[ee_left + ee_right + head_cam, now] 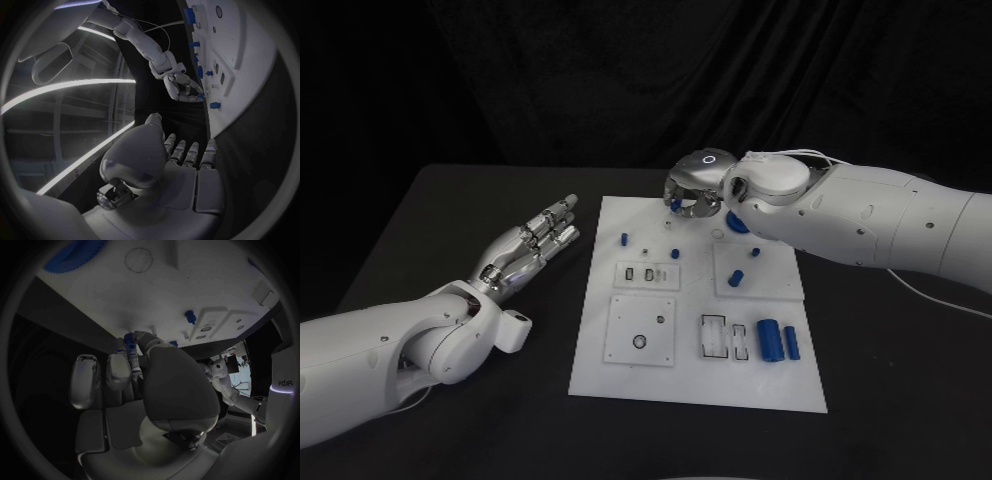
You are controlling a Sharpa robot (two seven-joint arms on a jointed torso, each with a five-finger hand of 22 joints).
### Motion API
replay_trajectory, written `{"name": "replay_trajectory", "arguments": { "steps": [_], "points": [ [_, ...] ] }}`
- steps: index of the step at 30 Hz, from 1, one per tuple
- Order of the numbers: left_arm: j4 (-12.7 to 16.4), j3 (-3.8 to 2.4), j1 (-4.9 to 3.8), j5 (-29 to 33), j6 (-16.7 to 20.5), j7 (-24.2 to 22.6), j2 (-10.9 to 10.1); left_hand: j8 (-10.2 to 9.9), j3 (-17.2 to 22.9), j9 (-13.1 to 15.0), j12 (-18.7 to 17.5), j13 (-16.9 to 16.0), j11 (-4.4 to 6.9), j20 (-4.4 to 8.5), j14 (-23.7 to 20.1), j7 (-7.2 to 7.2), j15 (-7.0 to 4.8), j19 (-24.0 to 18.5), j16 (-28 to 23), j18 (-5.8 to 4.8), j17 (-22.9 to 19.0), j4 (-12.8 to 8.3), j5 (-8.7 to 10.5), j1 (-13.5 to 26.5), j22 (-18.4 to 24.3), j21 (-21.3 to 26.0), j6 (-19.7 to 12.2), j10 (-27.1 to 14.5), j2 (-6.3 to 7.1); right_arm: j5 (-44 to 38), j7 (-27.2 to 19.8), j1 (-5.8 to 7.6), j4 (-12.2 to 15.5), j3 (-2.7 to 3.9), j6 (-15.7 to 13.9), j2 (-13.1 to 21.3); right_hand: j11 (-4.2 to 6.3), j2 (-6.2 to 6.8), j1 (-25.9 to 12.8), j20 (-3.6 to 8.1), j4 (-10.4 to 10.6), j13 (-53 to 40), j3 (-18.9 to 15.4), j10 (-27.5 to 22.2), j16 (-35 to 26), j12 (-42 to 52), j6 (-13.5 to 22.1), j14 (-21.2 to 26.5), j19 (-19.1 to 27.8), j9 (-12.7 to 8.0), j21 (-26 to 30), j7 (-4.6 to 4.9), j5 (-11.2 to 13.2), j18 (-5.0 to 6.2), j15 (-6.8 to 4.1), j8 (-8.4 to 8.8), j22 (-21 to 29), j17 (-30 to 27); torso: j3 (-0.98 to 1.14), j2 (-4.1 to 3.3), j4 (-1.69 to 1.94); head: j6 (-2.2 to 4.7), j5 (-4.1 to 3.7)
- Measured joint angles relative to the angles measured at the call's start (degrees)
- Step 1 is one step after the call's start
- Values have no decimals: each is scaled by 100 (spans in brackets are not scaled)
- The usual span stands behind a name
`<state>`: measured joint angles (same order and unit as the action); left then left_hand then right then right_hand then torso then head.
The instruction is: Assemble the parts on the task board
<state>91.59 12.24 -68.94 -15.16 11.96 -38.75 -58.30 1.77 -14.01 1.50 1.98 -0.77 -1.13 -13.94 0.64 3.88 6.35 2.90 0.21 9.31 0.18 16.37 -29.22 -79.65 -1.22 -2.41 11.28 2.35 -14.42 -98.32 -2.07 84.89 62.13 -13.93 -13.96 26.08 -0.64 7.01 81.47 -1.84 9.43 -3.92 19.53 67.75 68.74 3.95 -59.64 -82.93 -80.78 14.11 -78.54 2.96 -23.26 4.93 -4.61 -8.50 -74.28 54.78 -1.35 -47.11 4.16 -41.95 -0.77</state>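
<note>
The white task board [689,375] lies in the middle of the black table. My right hand [695,193] hovers over its far edge and pinches a small blue part [678,206] between thumb and finger; in the right wrist view the blue part [129,340] sits at the fingertips just above the board [187,285]. My left hand [538,243] is held flat with fingers apart, left of the board, holding nothing. The left wrist view shows my left hand [184,165] and, beyond it, my right hand [181,87] beside the board [256,75].
Small blue pegs [626,239] [737,279] stand on the board's far half. A thick blue cylinder [769,340] and a thinner one [792,343] lie at its near right. A blue toothed wheel [75,257] lies on the board near my right hand. White insert plates [642,329] show cut-out slots.
</note>
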Motion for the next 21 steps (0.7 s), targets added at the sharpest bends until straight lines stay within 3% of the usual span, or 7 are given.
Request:
{"name": "replay_trajectory", "arguments": {
  "steps": [11,21],
  "points": [
    [-22,0,0,0,-16,0,17,0,15,7,0,0,-20,-21,0,-31,0,21,0,0,0,15,0,-10,0,0,31,20,-9,27,5,-5,-28,3,67,-37,-33,0,0,-32,39,-1,39,-193,-107,-35,185,83,32,27,12,19,0,0,43,114,47,-150,-2,-2,-13,-15,29],
    [-31,0,0,-1,-41,0,31,0,46,18,0,-6,-20,-21,-21,-185,20,21,0,1,0,15,-21,-57,0,0,143,21,-10,72,17,-5,-61,10,220,-71,-61,30,-30,-52,62,1,63,-390,-136,-34,246,103,52,-3,23,37,-1,0,62,175,52,-170,1,-3,-7,-31,23]
  ]
}}
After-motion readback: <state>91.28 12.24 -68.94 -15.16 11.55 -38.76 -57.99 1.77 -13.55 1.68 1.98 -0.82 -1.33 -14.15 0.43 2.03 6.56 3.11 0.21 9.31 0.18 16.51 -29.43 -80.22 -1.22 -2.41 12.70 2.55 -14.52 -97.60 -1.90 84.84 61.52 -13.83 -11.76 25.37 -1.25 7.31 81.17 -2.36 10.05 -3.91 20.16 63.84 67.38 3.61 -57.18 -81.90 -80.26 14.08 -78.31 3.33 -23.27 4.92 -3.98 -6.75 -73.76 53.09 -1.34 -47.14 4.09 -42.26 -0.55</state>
